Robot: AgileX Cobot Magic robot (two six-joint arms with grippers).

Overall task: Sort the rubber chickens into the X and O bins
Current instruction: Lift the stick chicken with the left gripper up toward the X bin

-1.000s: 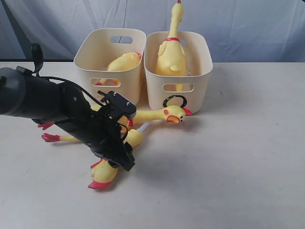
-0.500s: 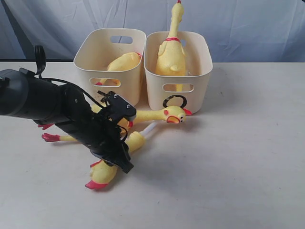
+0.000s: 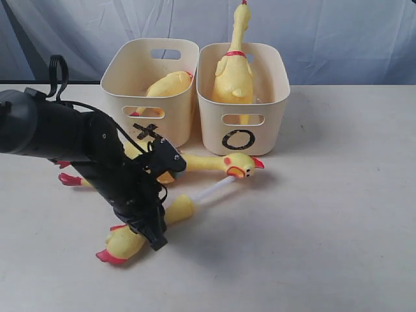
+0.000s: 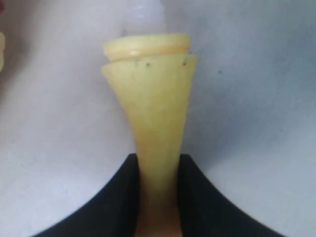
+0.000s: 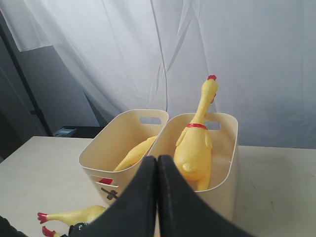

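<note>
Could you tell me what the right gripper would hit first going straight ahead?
The shut right gripper probably meets the neighbouring walls of the X bin and O bin; depth is unclear.

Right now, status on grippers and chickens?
Left gripper shut on headless yellow rubber chicken with white stick. Right gripper shut, empty. Headed yellow rubber chicken lies on table before cream plastic bin marked O, head by stick's tip.

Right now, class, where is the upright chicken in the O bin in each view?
Exterior view: upright chicken top centre, in the O bin.
Left wrist view: not in it; only the gripped headless chicken shows.
Right wrist view: in the O bin, beyond the shut right gripper; chicken.
Shared landmark (exterior, right wrist): the X bin beside it.
</note>
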